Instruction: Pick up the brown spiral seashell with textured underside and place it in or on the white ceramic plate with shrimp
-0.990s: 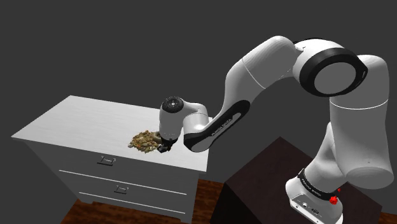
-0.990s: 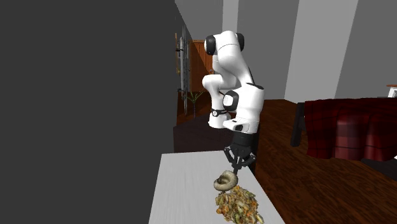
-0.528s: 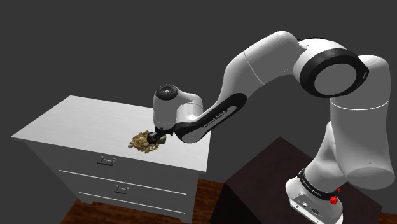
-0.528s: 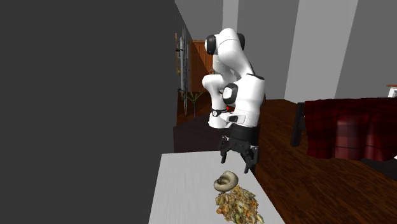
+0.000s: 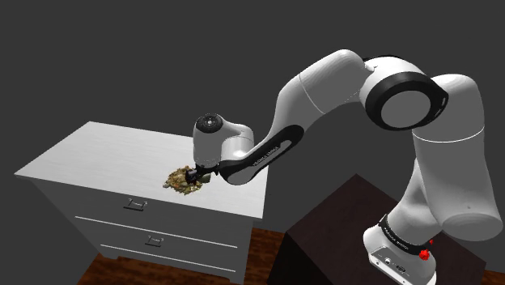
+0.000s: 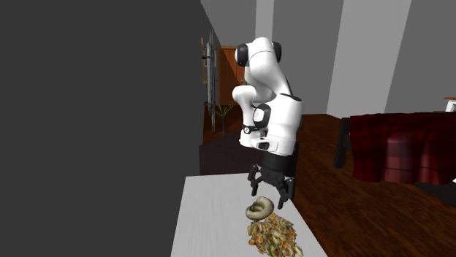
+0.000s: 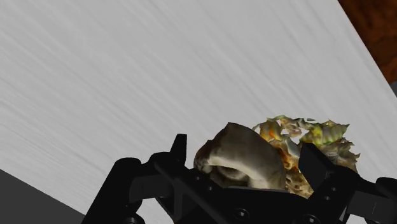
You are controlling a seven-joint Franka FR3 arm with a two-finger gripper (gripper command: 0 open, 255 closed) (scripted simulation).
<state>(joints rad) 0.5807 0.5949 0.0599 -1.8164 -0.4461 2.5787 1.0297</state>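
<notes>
- Gripper hangs just above the shell, jaws apart and clamped on nothing.
- In the wrist view the shell sits between the two fingers. I can't tell whether either one touches it.
- The shell lies on the white dresser, butted against the end of the shrimp heap nearest the arm.
- The plate's rim is buried under the food, so I can't say if the shell is on the plate or just beside it.
- My read on the step: the pick-up end of the task. The shell is at the plate, with nothing in the gripper.
- Next move: come down, close on the shell, and carry it further onto the heap.
</notes>
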